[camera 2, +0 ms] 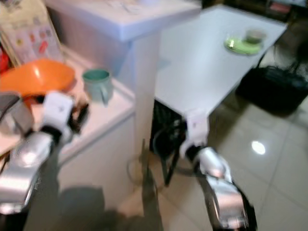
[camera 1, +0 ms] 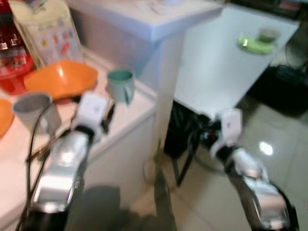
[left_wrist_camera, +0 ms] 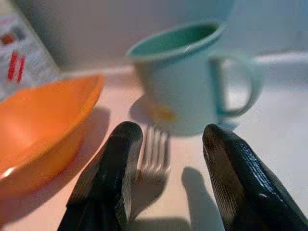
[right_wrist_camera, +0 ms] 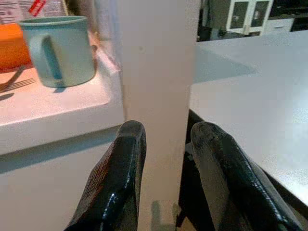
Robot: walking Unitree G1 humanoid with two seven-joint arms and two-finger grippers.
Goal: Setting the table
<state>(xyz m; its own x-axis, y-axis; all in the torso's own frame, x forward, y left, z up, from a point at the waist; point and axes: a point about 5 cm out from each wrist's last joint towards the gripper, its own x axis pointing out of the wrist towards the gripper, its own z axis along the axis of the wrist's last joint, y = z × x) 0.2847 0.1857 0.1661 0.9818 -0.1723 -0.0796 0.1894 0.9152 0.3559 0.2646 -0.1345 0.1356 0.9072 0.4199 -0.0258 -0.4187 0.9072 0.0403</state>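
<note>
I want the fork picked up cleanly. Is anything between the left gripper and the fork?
Nothing visible. The fork lies on the counter between the open fingers of the left gripper. The green mug and orange bowl stand beyond and beside it.

Both eye views are evenly bright but smeared by motion blur, with a white glare spot on the floor tiles and a soft dark shadow low on the cabinet front. The left wrist view is sharp on the near black fingers and soft on the green mug, which casts a shadow to its left. The right wrist view is clear, its fingers glossy with highlights.
</note>
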